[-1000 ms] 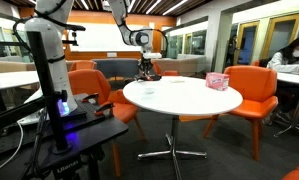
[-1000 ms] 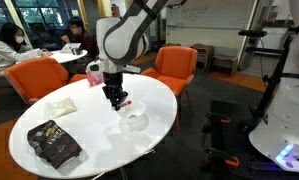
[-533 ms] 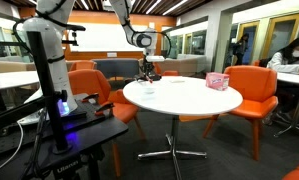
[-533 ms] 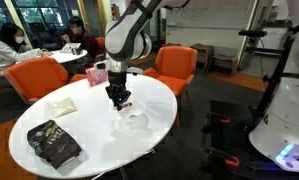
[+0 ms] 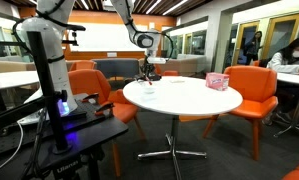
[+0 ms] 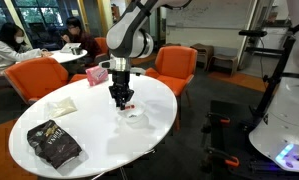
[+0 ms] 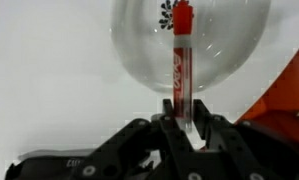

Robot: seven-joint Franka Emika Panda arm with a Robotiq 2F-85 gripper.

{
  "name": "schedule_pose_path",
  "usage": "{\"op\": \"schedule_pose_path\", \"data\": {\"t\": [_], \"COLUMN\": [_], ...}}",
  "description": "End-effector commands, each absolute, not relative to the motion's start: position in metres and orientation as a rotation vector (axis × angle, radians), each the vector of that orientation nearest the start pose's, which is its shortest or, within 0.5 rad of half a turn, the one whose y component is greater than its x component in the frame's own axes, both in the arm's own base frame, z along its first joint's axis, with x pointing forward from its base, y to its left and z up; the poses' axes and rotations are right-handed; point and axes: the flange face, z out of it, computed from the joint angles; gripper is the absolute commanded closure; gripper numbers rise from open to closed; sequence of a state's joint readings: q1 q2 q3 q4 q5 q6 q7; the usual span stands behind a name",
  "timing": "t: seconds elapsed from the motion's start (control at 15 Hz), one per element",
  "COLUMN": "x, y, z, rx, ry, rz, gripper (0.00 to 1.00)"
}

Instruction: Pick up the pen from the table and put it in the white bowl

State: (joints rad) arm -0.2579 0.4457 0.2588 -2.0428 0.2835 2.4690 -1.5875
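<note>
We see the pen [image 7: 181, 60], a slim red stick, gripped at its lower end by the end effector [image 7: 184, 118], whose fingers are closed narrowly on it. In the wrist view the pen's free end reaches over the white bowl [image 7: 129, 55]. In an exterior view the end effector [image 6: 121, 98] hangs low over the round table [image 6: 161, 98], with the bowl [image 6: 137, 120] just beside it. Farther out on the table lie a clear packet with pale contents [image 6: 61, 104], a dark bag [image 6: 54, 143] near the edge, and a pink patterned box [image 6: 96, 76]. Orange chairs [image 6: 175, 66] ring the table.
</note>
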Motion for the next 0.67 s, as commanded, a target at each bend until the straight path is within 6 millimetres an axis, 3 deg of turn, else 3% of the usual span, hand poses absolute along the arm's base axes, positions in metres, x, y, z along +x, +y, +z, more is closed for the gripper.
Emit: {"op": "schedule_pose_path", "data": {"t": [0.0,0.33,0.6], "x": [0.594,0.591,0.587], "y": [-0.005,0.008,0.036], "z": [0.234,0.251,0.27], "rx": [-2.295,-2.557,-2.771], "ry": [-1.773,-1.654,-1.43], "rz": [-0.283,-0.205,-0.113], "gripper": [0.38,0.02,0.0]}}
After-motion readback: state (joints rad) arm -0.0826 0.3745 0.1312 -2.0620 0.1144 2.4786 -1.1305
